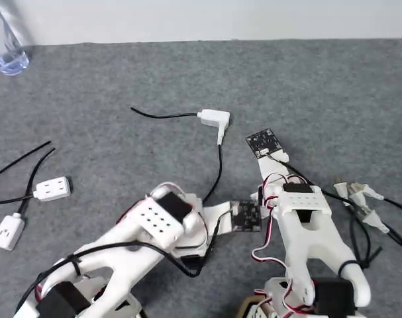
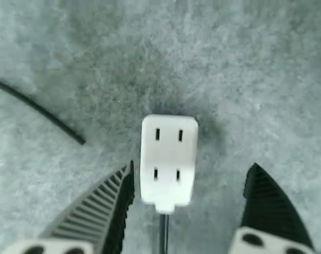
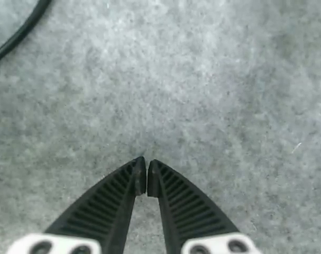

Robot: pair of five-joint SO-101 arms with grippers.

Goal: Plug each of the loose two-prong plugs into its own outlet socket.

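Observation:
In the left wrist view a white outlet socket (image 2: 168, 159) lies on the grey carpet with its four slots facing up. Its cord runs back between the fingers of my left gripper (image 2: 192, 168), which is open and straddles the socket's cord end without touching it. My right gripper (image 3: 146, 174) is shut on nothing, its tips over bare carpet. Several loose white plugs (image 1: 351, 191) (image 1: 374, 222) on black cords lie to the right of the right arm (image 1: 306, 225). Another white socket (image 1: 214, 119) lies ahead of both arms, with cords leading left and down.
Two more white sockets (image 1: 53, 189) (image 1: 7, 232) with black cords lie at the far left. A clear plastic bottle (image 1: 5, 53) stands in the back left corner. A loose black cable end (image 2: 70, 132) lies beside the socket near the left gripper.

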